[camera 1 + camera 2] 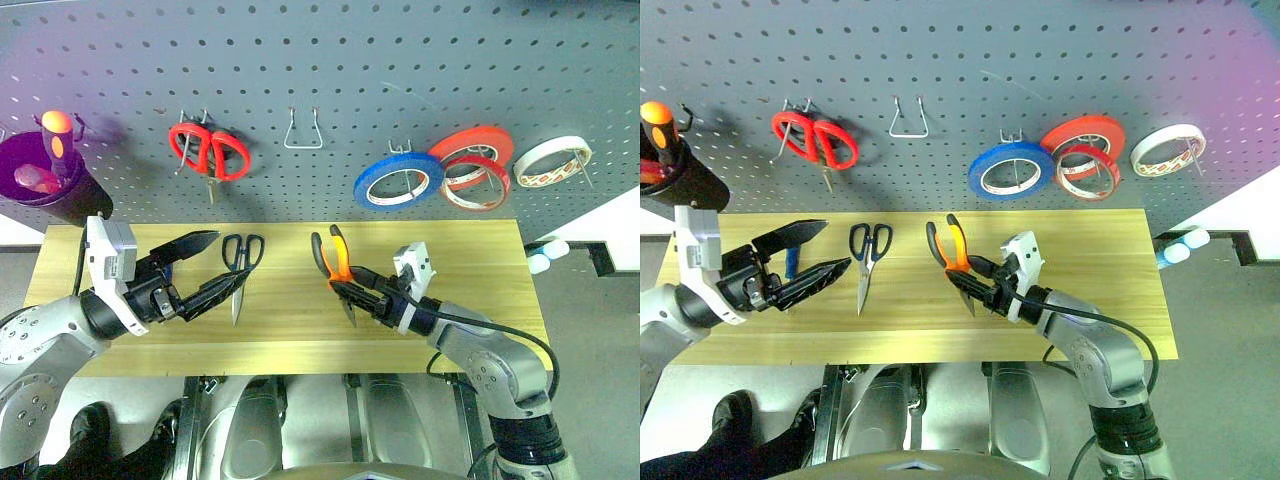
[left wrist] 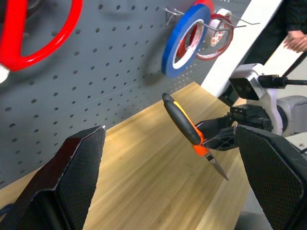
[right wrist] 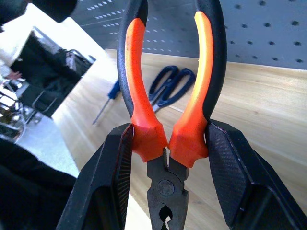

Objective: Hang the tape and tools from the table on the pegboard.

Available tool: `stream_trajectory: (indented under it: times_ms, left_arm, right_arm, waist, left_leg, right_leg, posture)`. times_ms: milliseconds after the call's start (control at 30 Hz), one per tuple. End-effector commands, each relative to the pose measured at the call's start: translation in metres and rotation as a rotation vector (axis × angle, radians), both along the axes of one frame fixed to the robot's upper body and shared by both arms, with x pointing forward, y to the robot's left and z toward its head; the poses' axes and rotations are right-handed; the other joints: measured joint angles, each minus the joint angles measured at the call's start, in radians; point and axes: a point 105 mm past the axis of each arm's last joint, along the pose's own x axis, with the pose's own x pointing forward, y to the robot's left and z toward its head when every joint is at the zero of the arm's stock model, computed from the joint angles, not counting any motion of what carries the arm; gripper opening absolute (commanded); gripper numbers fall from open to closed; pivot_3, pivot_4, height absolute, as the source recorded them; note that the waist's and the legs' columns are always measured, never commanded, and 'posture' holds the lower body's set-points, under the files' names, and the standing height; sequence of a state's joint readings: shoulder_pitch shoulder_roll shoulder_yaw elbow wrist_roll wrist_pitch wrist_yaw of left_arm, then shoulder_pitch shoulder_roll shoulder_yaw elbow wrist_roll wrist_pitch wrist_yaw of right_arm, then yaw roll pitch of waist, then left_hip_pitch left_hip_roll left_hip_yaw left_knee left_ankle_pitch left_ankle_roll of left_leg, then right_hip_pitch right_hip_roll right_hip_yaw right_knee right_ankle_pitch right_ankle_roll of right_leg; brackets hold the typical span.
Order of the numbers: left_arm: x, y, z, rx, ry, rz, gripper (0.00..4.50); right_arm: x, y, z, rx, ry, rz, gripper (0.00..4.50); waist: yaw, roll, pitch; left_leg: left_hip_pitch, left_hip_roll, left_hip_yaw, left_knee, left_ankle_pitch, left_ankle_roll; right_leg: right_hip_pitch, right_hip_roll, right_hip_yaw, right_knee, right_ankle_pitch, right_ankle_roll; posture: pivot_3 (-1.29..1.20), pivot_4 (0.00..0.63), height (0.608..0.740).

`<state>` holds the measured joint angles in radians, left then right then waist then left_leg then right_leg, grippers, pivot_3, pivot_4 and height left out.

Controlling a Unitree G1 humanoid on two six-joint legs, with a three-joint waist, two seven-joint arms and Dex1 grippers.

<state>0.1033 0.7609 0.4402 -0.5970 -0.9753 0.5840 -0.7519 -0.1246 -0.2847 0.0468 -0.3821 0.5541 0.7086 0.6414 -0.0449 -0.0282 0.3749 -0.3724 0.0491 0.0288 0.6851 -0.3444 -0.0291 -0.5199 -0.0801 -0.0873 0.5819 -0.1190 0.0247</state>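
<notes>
Pliers (image 1: 332, 262) sit clamped at the handle base in the right tool (image 1: 352, 287), lifted above the worktop (image 1: 480, 270) middle. Left tool (image 1: 205, 262) gapes wide and empty beside the black scissors (image 1: 240, 262), near the pegboard (image 1: 400, 60).

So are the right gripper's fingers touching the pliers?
Touching. The right wrist view shows both fingers pressed against the orange lower handles of the pliers, no gap on either side.
</notes>
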Motion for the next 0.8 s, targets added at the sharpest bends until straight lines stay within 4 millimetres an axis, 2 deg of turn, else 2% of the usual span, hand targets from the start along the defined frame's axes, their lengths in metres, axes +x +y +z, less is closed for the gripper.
stream_trajectory:
  times_ms: [33, 200, 500, 800]
  left_arm:
    - [-0.008, -0.001, 0.015, -0.005, -0.041, -0.005, 4.5]
    - [-0.009, 0.004, 0.015, -0.002, -0.043, 0.015, 4.5]
    - [-0.009, 0.006, 0.01, -0.008, -0.048, 0.018, 4.5]
    - [-0.006, 0.006, 0.003, -0.007, -0.056, 0.014, 4.5]
  right_arm:
    - [-0.003, 0.0, 0.027, 0.074, -0.108, 0.035, 1.98]
    - [0.001, -0.001, 0.038, 0.106, -0.154, 0.066, 1.98]
    - [-0.007, 0.007, 0.057, 0.125, -0.264, 0.156, 1.98]
    - [0.002, 0.009, 0.08, 0.159, -0.343, 0.152, 1.98]
  waist:
    - [0.0, -0.001, 0.0]
    - [0.001, -0.004, -0.003]
    - [0.003, -0.01, -0.014]
    - [0.002, -0.012, -0.024]
  left_leg:
    - [0.0, 0.0, 0.0, 0.0, 0.0, 0.0]
    - [0.0, 0.0, 0.0, 0.001, 0.001, -0.002]
    - [0.001, 0.0, 0.0, 0.003, 0.003, -0.005]
    - [0.001, 0.0, 0.0, 0.008, 0.004, -0.007]
  right_leg:
    - [0.0, 0.0, 0.0, 0.0, 0.0, 0.0]
    - [0.001, 0.0, 0.0, 0.0, 0.001, 0.0]
    - [0.005, 0.0, 0.0, 0.0, 0.004, -0.002]
    - [0.01, 0.0, 0.0, 0.003, 0.005, -0.001]
  posture:
    - [-0.05, 0.308, 0.733]
    - [-0.03, 0.281, 0.733]
    - [-0.03, 0.256, 0.733]
    - [-0.04, 0.235, 0.733]
